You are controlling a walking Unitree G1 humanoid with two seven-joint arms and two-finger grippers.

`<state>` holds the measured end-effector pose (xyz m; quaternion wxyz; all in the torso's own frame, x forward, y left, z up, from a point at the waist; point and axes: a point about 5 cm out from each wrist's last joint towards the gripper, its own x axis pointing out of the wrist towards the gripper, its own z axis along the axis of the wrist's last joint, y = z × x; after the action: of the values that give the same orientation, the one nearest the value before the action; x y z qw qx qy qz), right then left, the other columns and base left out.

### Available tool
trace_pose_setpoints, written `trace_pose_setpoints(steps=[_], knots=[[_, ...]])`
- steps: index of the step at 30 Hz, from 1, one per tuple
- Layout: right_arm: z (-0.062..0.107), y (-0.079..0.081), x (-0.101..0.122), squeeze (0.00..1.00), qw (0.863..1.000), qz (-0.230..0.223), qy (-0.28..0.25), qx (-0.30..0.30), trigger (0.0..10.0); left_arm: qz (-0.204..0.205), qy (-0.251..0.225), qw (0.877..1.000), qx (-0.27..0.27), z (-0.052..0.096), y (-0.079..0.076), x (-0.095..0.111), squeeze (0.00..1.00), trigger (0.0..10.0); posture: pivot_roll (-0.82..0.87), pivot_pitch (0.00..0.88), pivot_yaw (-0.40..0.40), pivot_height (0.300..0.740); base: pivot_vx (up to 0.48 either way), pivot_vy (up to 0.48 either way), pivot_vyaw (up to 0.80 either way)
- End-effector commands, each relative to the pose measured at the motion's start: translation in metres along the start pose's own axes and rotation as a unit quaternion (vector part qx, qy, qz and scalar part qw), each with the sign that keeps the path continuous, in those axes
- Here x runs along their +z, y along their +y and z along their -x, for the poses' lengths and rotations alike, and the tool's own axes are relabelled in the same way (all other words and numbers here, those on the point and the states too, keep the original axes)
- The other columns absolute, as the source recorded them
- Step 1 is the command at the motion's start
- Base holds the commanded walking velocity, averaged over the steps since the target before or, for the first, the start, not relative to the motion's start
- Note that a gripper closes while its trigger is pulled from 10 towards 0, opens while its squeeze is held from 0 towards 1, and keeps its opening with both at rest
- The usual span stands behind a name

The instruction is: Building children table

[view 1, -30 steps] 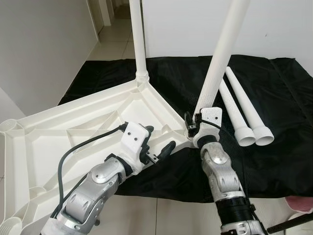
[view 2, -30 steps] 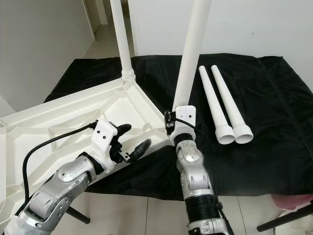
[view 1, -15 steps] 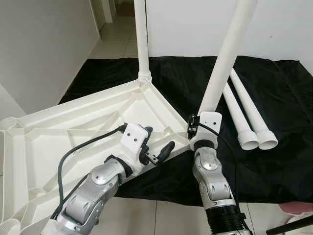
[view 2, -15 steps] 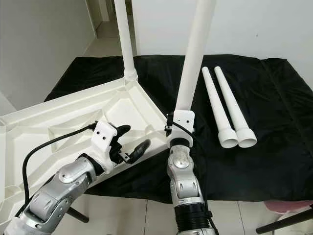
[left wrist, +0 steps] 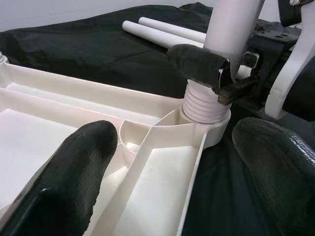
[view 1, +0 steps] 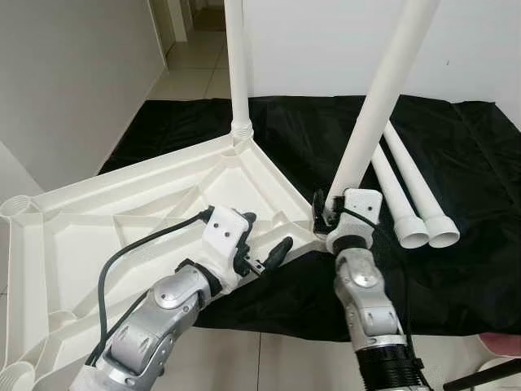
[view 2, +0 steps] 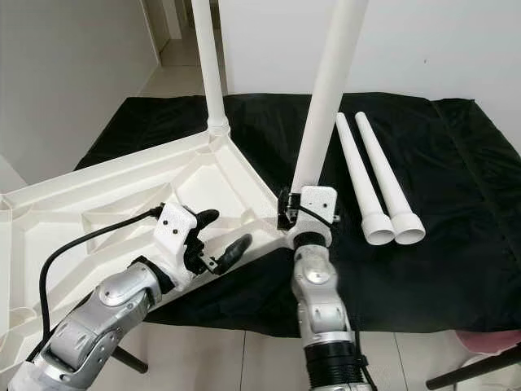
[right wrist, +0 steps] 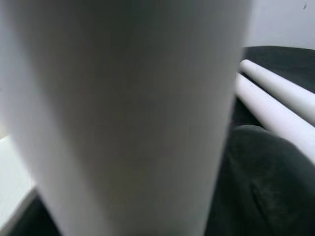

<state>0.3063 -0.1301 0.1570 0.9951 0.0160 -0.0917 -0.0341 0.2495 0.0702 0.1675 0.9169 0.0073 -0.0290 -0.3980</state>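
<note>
The white table top [view 1: 122,204] lies upside down, partly on a black cloth. One white leg [view 1: 237,65] stands upright in its far corner. My right gripper [view 1: 330,213] is shut on a second leg [view 1: 378,98] just above its threaded end [left wrist: 204,103], which sits in the near corner socket; this leg leans to the right. My left gripper [view 1: 262,236] is open, one finger [left wrist: 74,167] over the table's inner face and the other outside the rim, close to that corner. The held leg [right wrist: 123,118] is very close in the right wrist view.
Two loose legs [view 1: 415,191] lie side by side on the black cloth [view 1: 472,269] to the right of the held leg. Tiled floor and a hallway lie beyond the cloth, and a wall stands at the left. A pink object [view 1: 501,342] sits at the bottom right.
My right wrist has swung to the right around the held leg, and the leg leans slightly more to the right. The left arm has stayed in place.
</note>
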Motion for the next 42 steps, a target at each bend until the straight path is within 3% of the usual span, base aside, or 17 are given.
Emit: trace_pose_setpoints(steps=[1,2,9,11,13,14,15,16,17,18,31,32,42], knots=[[0.000,0.001,0.001,0.77,1.000,-0.014,-0.004,0.028,10.0,-0.007,0.003,0.999,-0.041,0.001,-0.005,-0.002,0.00,10.0,-0.03,0.051,0.045,0.740,0.000,0.000,0.00],[-0.001,0.000,0.002,0.00,0.999,-0.013,-0.006,0.050,10.0,-0.008,0.004,0.999,-0.041,0.001,-0.006,-0.002,0.00,10.0,-0.03,0.051,0.046,0.740,0.000,0.000,0.00],[-0.004,-0.008,-0.001,0.00,0.989,0.005,-0.006,0.148,10.0,-0.008,0.003,0.999,-0.042,0.001,-0.005,-0.002,0.00,10.0,-0.03,0.051,0.053,0.740,0.000,0.000,0.00],[-0.004,-0.008,-0.001,0.00,0.989,0.005,-0.006,0.148,10.0,-0.008,0.003,0.999,-0.042,0.001,-0.005,-0.002,0.00,10.0,-0.03,0.051,0.053,0.740,0.000,0.000,0.00],[-0.007,-0.010,-0.002,0.00,0.984,0.013,-0.006,0.178,10.0,-0.008,0.003,0.999,-0.042,0.000,-0.005,-0.002,0.00,10.0,-0.03,0.051,0.053,0.740,0.000,0.000,0.00],[-0.016,-0.017,0.000,0.00,0.971,0.030,-0.012,0.237,10.0,-0.009,0.001,0.999,-0.043,-0.001,-0.005,-0.001,0.00,10.0,-0.05,0.054,0.065,0.740,0.000,0.000,0.00],[-0.016,-0.017,0.000,0.00,0.971,0.030,-0.012,0.237,10.0,-0.009,0.001,0.999,-0.043,-0.001,-0.005,-0.001,0.00,10.0,-0.05,0.054,0.065,0.740,0.000,0.000,0.00],[-0.022,-0.019,0.001,0.00,0.964,0.040,-0.010,0.262,4.3,-0.008,0.000,0.999,-0.043,-0.001,-0.004,-0.001,0.00,10.0,-0.05,0.054,0.065,0.740,0.000,0.000,0.00],[-0.022,-0.019,0.001,0.00,0.964,0.040,-0.010,0.262,4.3,-0.008,0.000,0.999,-0.043,-0.001,-0.004,-0.001,0.00,10.0,-0.05,0.054,0.065,0.740,0.000,0.000,0.00],[-0.029,-0.020,0.003,0.00,0.955,0.049,-0.011,0.292,0.0,-0.007,-0.001,0.999,-0.045,-0.002,-0.004,0.000,0.00,10.0,-0.05,0.050,0.073,0.740,0.000,0.000,0.00],[-0.037,-0.020,-0.007,0.00,0.934,0.047,0.025,0.353,0.0,-0.011,0.000,0.999,-0.039,-0.001,-0.001,0.001,0.00,10.0,-0.03,0.050,0.066,0.740,0.000,0.000,0.00],[-0.036,-0.021,-0.010,0.00,0.934,0.046,0.030,0.352,10.0,-0.010,0.000,0.999,-0.037,0.000,-0.001,0.001,0.00,10.0,-0.03,0.056,0.062,0.740,0.000,0.000,0.00],[-0.029,-0.018,-0.022,0.00,0.956,0.027,0.074,0.283,10.0,-0.004,0.001,0.999,-0.033,0.001,-0.003,-0.001,0.00,10.0,-0.03,0.067,0.056,0.740,0.000,0.000,0.00]])
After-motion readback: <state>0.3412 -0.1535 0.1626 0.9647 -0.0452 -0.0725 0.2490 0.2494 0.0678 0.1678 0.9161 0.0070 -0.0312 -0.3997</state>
